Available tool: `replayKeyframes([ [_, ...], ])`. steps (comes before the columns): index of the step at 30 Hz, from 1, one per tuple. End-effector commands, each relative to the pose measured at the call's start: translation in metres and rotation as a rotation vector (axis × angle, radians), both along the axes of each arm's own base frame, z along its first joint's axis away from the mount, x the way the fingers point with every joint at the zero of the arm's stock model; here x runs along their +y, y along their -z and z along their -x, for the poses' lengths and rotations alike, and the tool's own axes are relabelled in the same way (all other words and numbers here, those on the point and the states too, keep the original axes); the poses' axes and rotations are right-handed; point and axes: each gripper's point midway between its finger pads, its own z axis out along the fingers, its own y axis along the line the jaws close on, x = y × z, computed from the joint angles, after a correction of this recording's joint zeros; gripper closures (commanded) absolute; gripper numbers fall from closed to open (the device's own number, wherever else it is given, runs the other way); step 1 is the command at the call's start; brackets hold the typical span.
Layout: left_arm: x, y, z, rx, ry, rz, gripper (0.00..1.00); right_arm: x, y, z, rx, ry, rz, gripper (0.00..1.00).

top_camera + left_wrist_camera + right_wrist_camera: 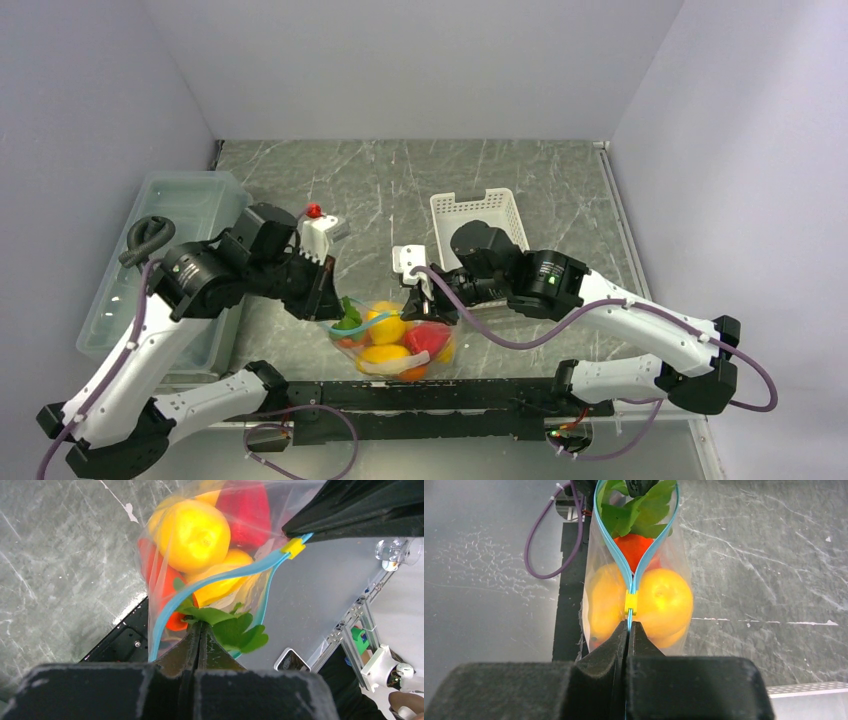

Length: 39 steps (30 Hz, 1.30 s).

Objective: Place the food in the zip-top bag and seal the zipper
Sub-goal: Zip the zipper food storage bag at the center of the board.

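At the far left of the tabletop (420, 170), a grey slab veined like marble, sits a translucent lidded bin (170, 215) with rounded corners. Just right of it my left hand (200, 630) is pressed fully together. Its matte black fingers (182, 652) pinch the end of the zip-top bag (392, 345) where the two sides of the zipper (240, 569) meet, and a green leafy piece (235, 630) crowds against the tips. The bag is thin, clear, crinkled film, strung between my two hands by the near edge of the tabletop (whether its bottom touches anything I cannot tell). Inside bulge smooth, glossy yellow round fruits (195, 535), a red pepper (247, 510) and an orange-red piece (636, 547). The zipper, a narrow teal ribbon, gapes in a leaf-shaped loop from my left hand as far as a small square yellow slider (630, 603). My right hand (629, 630) is clamped flat on the teal strip just behind that slider. Beyond it stands a white perforated basket (445, 215), rectangular.
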Motion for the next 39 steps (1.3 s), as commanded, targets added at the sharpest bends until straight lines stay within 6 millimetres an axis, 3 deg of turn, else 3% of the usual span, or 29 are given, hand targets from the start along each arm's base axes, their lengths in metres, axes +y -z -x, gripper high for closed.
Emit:
replayKeyframes([
  [1, -0.007, 0.004, -0.006, 0.009, 0.008, 0.0, 1.0, 0.004, -0.029, 0.0, -0.032, 0.003, -0.111, 1.0],
  [11, -0.027, 0.033, 0.007, 0.16, 0.142, 0.017, 1.0, 0.007, -0.029, -0.002, -0.033, 0.007, -0.115, 1.0],
  [25, -0.052, 0.065, 0.008, 0.22, 0.165, -0.003, 1.0, 0.014, -0.026, -0.009, -0.037, 0.027, -0.112, 1.0],
  [31, -0.052, 0.048, -0.009, 0.107, 0.117, -0.028, 1.0, 0.014, -0.022, -0.006, -0.022, 0.014, -0.095, 1.0],
  [39, -0.027, 0.015, -0.038, -0.067, -0.027, -0.113, 0.99, 0.012, -0.014, -0.006, -0.017, 0.018, -0.069, 1.0],
])
